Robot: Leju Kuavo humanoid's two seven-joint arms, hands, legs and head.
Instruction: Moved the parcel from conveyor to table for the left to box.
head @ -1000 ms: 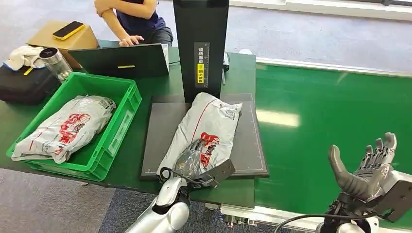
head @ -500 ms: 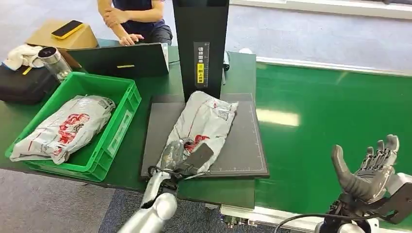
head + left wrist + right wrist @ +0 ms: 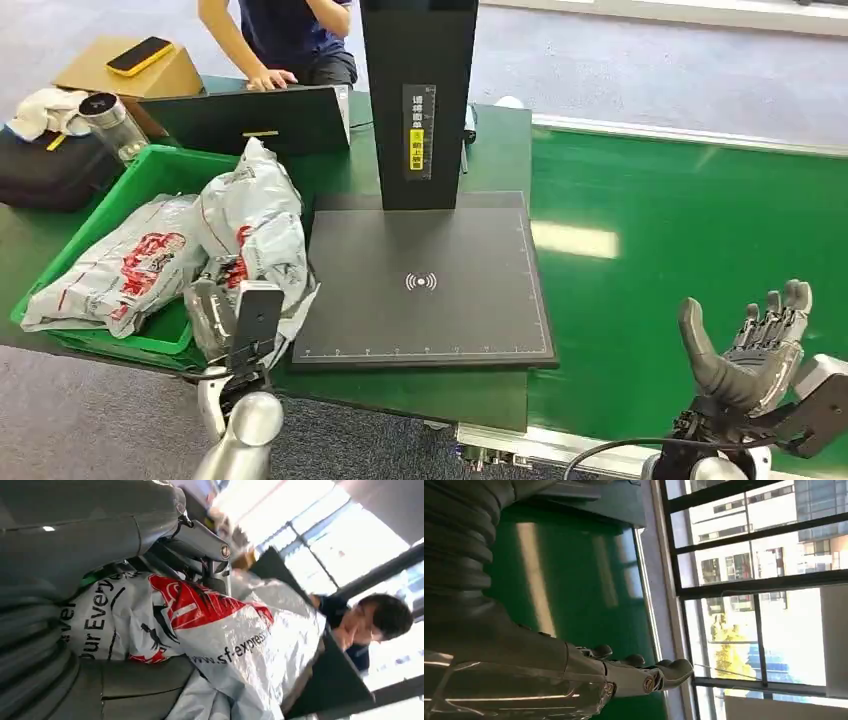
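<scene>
Parcel (image 3: 252, 228), a grey-white plastic mailer with red and black print, stands tilted upright over the near right corner of the green crate (image 3: 120, 195), its upper end pointing up and away from the robot. The left hand (image 3: 232, 318) grips its lower end from below, the fingers (image 3: 197, 542) wrapped around the crumpled plastic; in the left wrist view the mailer (image 3: 200, 625) fills the space between the thumb and the darker fingers, pressed against both. The lower part of the parcel hangs just past the crate's right wall, beside the left edge of the black scanning pad (image 3: 425, 280).

A second parcel (image 3: 110, 270) of the same kind lies flat inside the crate, along its length, touching the held one near the crate's right side. The pad lies flat on the green tabletop (image 3: 495, 150), bare on top, with a white wireless mark at its centre and a tall black column (image 3: 418, 100) standing at its far edge.

The right hand (image 3: 752, 345) hovers over the green conveyor belt (image 3: 680, 230), palm turned inward, thumb and fingers spread wide apart and holding nothing. The right wrist view shows those fingers (image 3: 644, 672) extended above the shiny belt surface.

At the far side of the tabletop a person (image 3: 285, 40) sits behind an open laptop (image 3: 245, 120). To the left are a clear jar (image 3: 108, 125), a white cloth (image 3: 40, 112), a dark bag (image 3: 50, 170) and a cardboard box (image 3: 125, 78) with a yellow-cased phone (image 3: 140, 60) on top.
</scene>
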